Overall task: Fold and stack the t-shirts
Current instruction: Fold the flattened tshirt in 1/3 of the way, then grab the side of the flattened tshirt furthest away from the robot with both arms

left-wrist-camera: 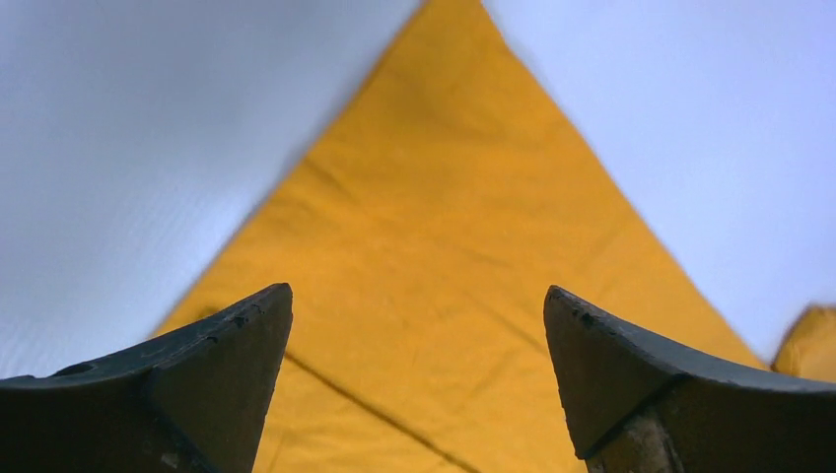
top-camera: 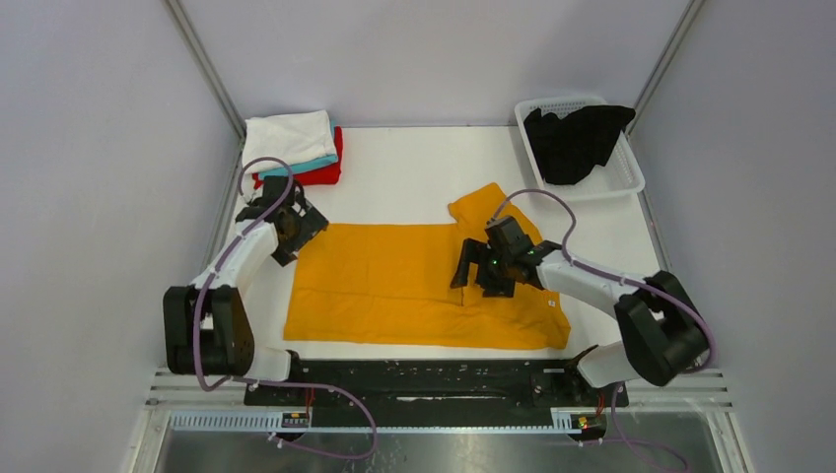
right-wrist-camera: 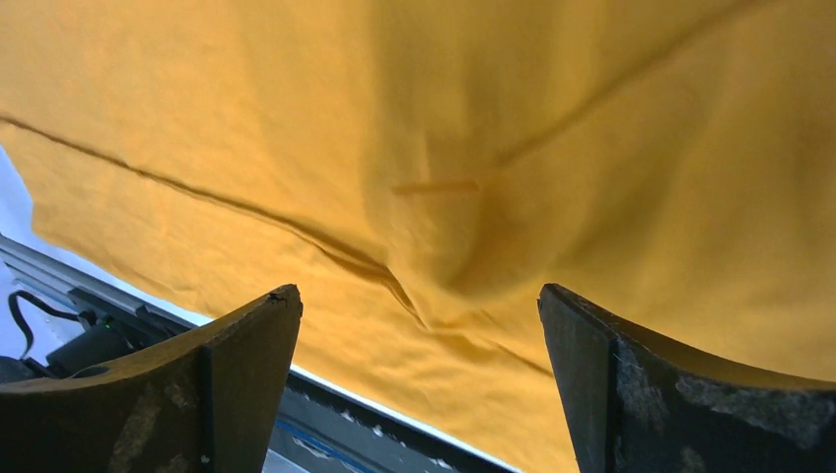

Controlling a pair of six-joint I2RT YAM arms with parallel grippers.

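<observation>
**Top:** mustard shirt (top-camera: 394, 281) is spread flat mid-table (top-camera: 414, 168), one sleeve (top-camera: 481, 205) sticking out on the far side. Thin cotton, so I'd expect it to be light and limp with no stiffness. It will drape and drag, and a one-layer pinch may slip. Best holds are probably the corners, hem or a seam, pinching a doubled edge.
- Folded stack at far left: white shirt (top-camera: 289, 138) on teal shirt (top-camera: 301, 166) on red shirt (top-camera: 325, 169).
- black shirt (top-camera: 577, 143) is bunched in the basket (top-camera: 631, 177) at far right.
- left end effector (top-camera: 291, 222) sits at the shirt's far-left corner.
- right end effector (top-camera: 483, 271) is over the cloth's right part, near side of the sleeve.

**Left wrist:** left end effector (left-wrist-camera: 419, 296) is spread wide and holds nothing. The shirt corner runs out ahead as a wedge, with cloth under and between the fingers. Can't tell whether they touch it.

**Right wrist:** right end effector (right-wrist-camera: 419, 296) is also wide and empty. Cloth fills the view, with a raised pucker and a seam line just ahead, between the fingers. That looks like a decent pinch spot. The near shirt edge and base rail (right-wrist-camera: 89, 345) show at lower left.
</observation>
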